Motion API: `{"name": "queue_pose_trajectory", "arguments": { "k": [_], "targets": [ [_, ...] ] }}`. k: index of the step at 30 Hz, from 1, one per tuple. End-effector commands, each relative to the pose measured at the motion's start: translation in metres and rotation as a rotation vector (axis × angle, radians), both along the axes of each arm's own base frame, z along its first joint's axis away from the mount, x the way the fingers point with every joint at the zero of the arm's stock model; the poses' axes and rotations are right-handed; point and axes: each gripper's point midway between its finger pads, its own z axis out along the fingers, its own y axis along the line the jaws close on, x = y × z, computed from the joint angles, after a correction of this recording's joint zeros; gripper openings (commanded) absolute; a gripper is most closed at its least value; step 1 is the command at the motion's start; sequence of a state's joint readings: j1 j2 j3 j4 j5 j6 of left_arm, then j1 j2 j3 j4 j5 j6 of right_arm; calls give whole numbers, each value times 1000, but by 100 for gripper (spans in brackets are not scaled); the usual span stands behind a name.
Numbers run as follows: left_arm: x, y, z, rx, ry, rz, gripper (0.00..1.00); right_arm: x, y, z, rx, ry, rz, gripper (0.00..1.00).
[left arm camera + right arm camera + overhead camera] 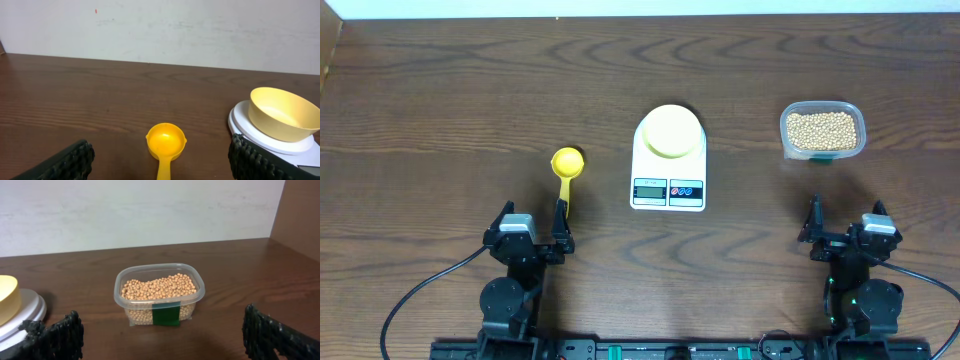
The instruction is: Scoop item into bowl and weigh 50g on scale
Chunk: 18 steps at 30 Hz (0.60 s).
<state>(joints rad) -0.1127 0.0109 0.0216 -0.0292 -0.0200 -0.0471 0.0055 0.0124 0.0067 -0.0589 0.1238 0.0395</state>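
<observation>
The white scale [667, 185] sits at mid-table with the pale-yellow bowl [669, 130] on its platform; the bowl [280, 115] looks empty. The tan beans [822, 128] fill a clear tub [159, 297] at the right. A bright yellow scoop [566, 170] lies left of the scale, cup away from me. My left gripper [533, 215] stands open near the front edge. The handle of the scoop [165, 142] lies on the table, well below its right finger. Open and empty, my right gripper [846, 215] faces the beans [159, 286] from a short distance.
A green label [166, 314] marks the tub's near wall. The scale's platform edge [30, 307] shows at the left of the right wrist view. A white wall [160, 30] backs the wooden table [440, 100]. Cables trail from both grippers at the front.
</observation>
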Motion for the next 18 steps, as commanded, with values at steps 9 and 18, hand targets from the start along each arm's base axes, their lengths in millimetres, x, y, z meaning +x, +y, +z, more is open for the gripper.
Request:
{"name": "queue_pose_trajectory", "arguments": {
  "k": [9,18],
  "targets": [
    [-1,1,-18,24,55,3,88,0,3,-1,-11,2,12,99],
    [-1,-1,-17,21,52,-8,88,0,3,-1,-11,2,12,99]
  ]
}}
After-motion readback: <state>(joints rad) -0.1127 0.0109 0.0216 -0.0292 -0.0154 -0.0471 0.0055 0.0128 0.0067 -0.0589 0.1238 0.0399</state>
